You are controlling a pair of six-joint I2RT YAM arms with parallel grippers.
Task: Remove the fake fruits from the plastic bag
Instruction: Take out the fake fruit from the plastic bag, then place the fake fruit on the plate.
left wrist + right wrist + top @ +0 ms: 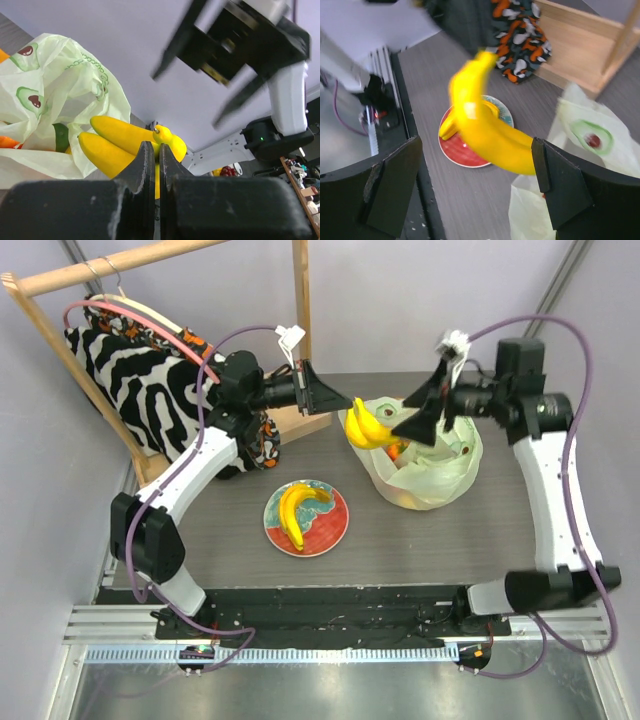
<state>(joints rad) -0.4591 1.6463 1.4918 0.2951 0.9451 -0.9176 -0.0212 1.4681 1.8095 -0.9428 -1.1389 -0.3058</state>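
Note:
My left gripper [343, 403] is shut on the stem of a yellow banana bunch [365, 426] and holds it in the air at the left rim of the pale green plastic bag [432, 472]. In the left wrist view the jaws [156, 148] pinch the bunch [117, 137] beside the bag [60, 85]; something green [60, 137] and something orange [7, 142] lie inside. An orange fruit [397, 451] shows in the bag's mouth. My right gripper [404, 415] is wide open over the bag, empty. Its wrist view [477, 190] shows the blurred held bunch [490, 135] and the bag [590, 145].
A red and teal plate [331, 531] in front of the bag holds another banana bunch [298, 508]; the plate also shows in the right wrist view [462, 152]. A wooden rack [300, 300] with a zebra-patterned garment [130, 380] and a patterned cloth [262, 440] stands at the back left.

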